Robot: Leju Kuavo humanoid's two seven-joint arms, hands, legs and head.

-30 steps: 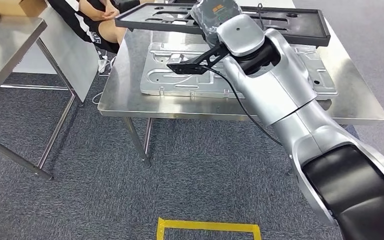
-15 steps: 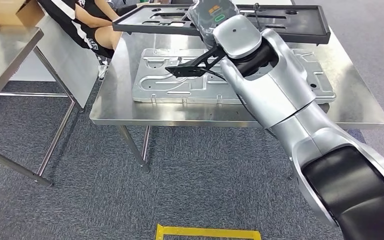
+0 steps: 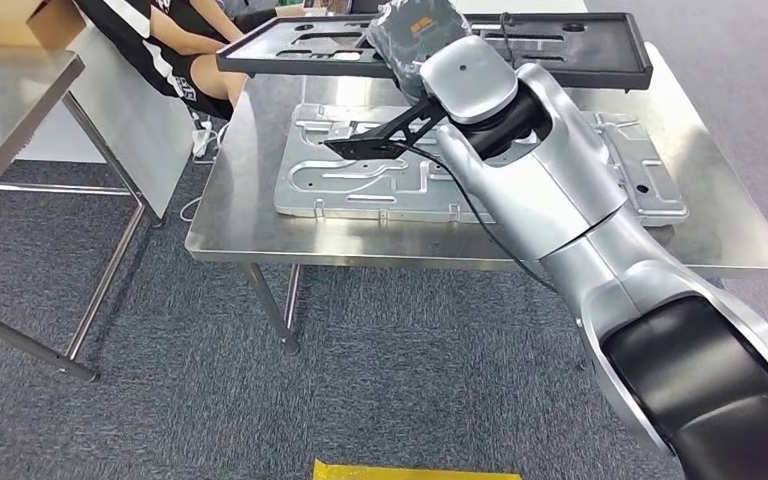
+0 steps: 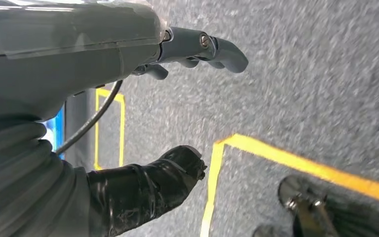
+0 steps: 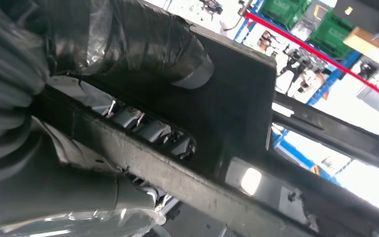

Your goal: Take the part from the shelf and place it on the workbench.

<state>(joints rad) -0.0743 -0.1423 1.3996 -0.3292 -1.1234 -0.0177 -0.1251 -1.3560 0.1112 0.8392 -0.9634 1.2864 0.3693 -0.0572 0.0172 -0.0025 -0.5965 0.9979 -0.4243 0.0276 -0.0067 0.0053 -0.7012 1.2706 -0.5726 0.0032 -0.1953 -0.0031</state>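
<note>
Nearest the camera in the head view, the right arm (image 3: 600, 260) is reaching up and forward from the lower right, its silver forearm crossing the near edge of the desk (image 3: 260, 235); the reach looks set to keep the load out over the steel top rather than over the carpet. Beyond the wrist, the right robot hand (image 3: 410, 40) is wrapping around the near rail of the part (image 3: 580, 50), a flat black frame with cut-outs, and is carrying it level above the desk, apart from the surface, so the placing is, I judge, not yet done. Under the frame a pressed metal plate (image 3: 360, 185) is lying flat on the desk, likely the spot the frame must come down onto or beside. The right wrist view is supplying what the head view hides: the thumb (image 5: 143, 39) is lying over the black panel while the fingers (image 5: 148, 131) are curling through a slot, a firm full grasp. The left wrist view is showing the left robot hand (image 4: 128, 98) hanging over grey carpet with yellow floor tape (image 4: 296, 160), fingers loosely bent and apart, holding nothing. Farthest off, a seated person (image 3: 175, 40) is waiting at the desk's far left corner
</note>
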